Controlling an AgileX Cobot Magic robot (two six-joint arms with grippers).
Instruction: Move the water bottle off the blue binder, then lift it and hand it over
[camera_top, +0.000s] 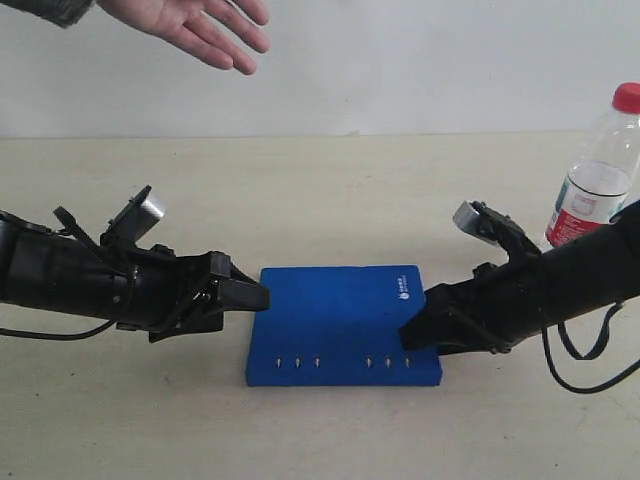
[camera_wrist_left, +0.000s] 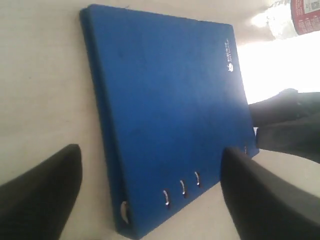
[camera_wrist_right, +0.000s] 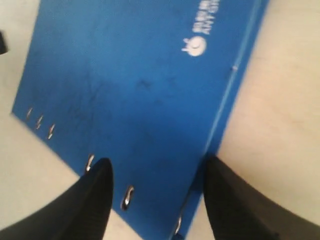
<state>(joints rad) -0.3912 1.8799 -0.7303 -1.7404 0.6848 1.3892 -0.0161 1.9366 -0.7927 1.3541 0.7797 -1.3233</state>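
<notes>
1. Taking hold of the flat, deep-blue hard-cover binder (camera_top: 335, 320) is, I judge, the step you are working on. It is lying flat on the pale table (camera_top: 330, 190).
2. You are leaving behind the small clear plastic water bottle with the red cap (camera_top: 598, 175). It is already off the binder, tilting on the far right behind your right arm, with its base hidden.
3. You are holding the left gripper (camera_top: 248, 298) with its fingers spread, right at the binder's left edge.
4. You are holding the right gripper (camera_top: 415, 338) spread too, straddling the near right corner beside the small holes.
5. Be closing both sides evenly and deep enough, so the covers are not skewing or slipping.
6. Be lifting level toward the open bare hand (camera_top: 190, 25), which is hovering above the far left.
</notes>
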